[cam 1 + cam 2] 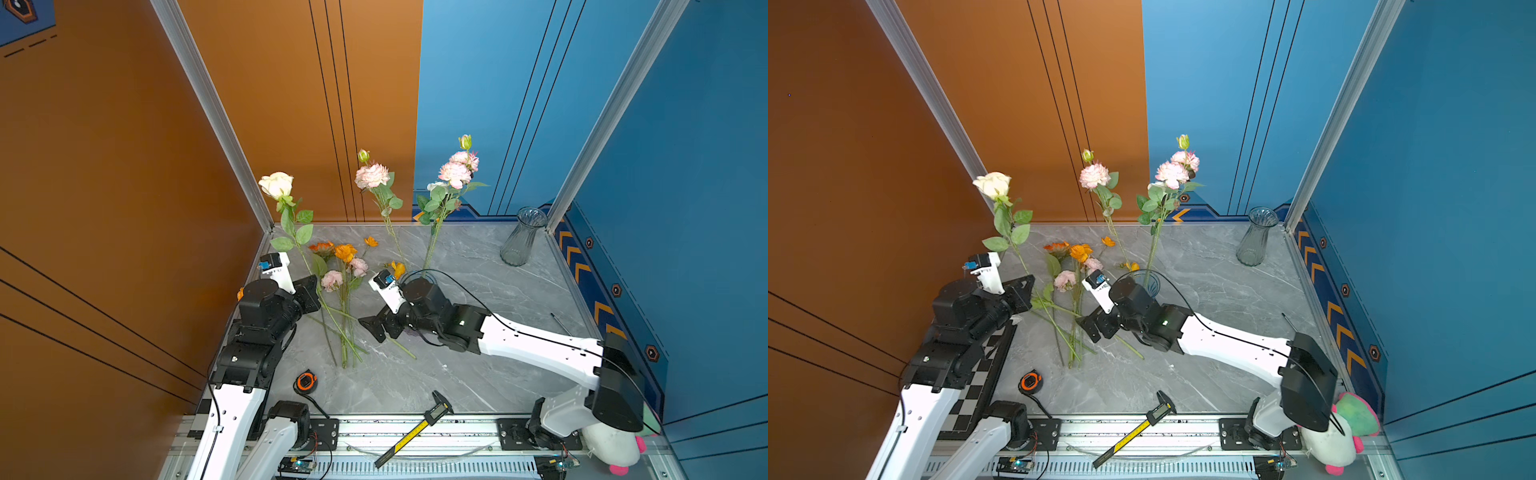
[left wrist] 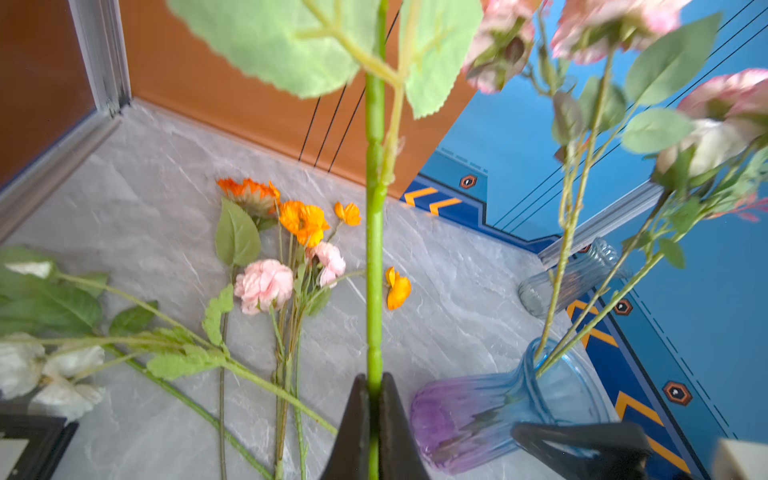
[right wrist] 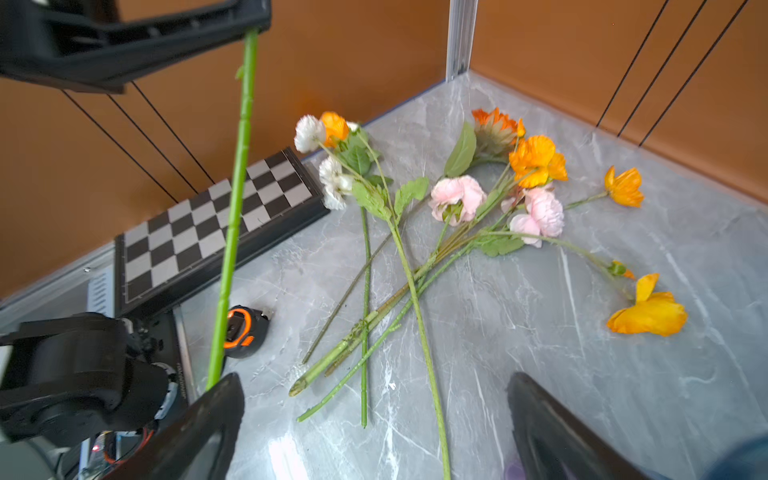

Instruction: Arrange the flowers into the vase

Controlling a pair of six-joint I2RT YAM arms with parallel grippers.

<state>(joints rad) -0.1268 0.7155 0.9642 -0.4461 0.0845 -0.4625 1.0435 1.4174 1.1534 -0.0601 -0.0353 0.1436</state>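
While the tabletop (image 1: 478, 374) is carrying a loose heap of flowers (image 1: 345, 291), the insertion step is under way: two pink stems (image 1: 455, 174) are already standing in the blue-purple vase (image 2: 478, 415) beneath the right wrist. The left fingers (image 2: 353, 432) are pinching a cream rose (image 1: 276, 185) upright by its green stem. The right fingers (image 3: 216, 415) are gaping wide, holding nothing. Next, it seems, the stem tip is needing careful steering into the vase mouth.

table (image 1: 457, 374): smooth grey marble-look, slight sheen | blue-purple vase (image 2: 465, 415): ribbed glossy glass | flowers (image 3: 457, 199): cloth-like petals, plastic-looking stems
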